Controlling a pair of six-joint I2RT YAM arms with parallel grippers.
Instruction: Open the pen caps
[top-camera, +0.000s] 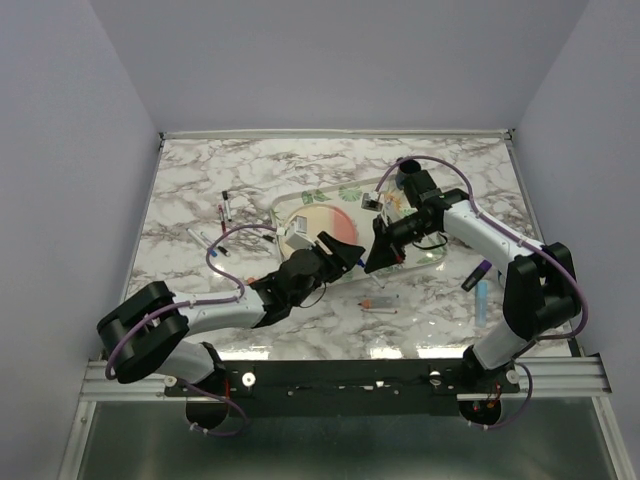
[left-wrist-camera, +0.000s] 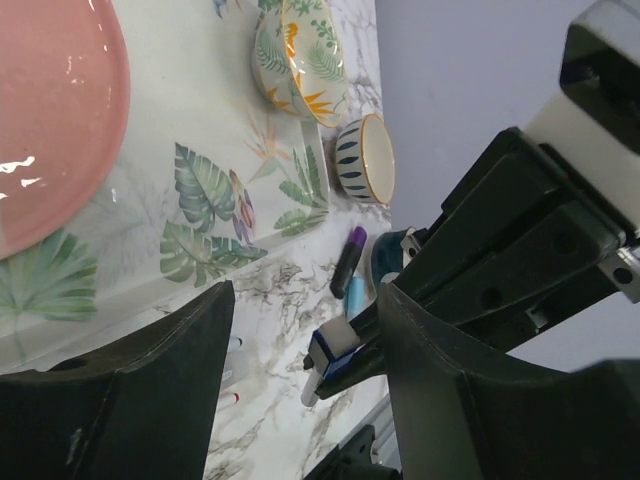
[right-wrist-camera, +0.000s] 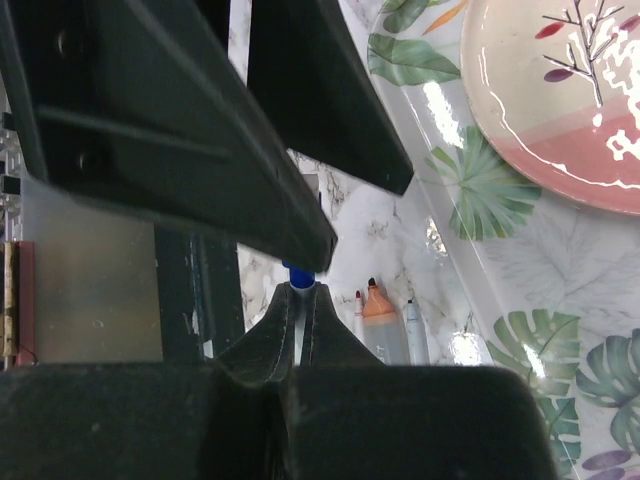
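My right gripper (right-wrist-camera: 300, 310) is shut on a thin white pen, whose blue cap (right-wrist-camera: 300, 275) sticks out past the fingertips. In the top view the right gripper (top-camera: 373, 264) hovers over the front edge of the leaf-print tray (top-camera: 352, 192). My left gripper (top-camera: 352, 250) is open and meets it there. In the left wrist view the blue cap (left-wrist-camera: 335, 358) sits between my open left fingers (left-wrist-camera: 150, 400), apart from both. An orange highlighter (top-camera: 380, 302) lies on the table below, showing a dark tip in the right wrist view (right-wrist-camera: 380, 320).
A pink-and-cream plate (top-camera: 318, 228) lies in the tray. A patterned bowl (left-wrist-camera: 300, 55) and a small cup (left-wrist-camera: 365, 170) stand at the far right. Purple (top-camera: 477, 275) and light-blue (top-camera: 481, 300) highlighters lie right. Several thin pens (top-camera: 225, 212) lie left of the tray.
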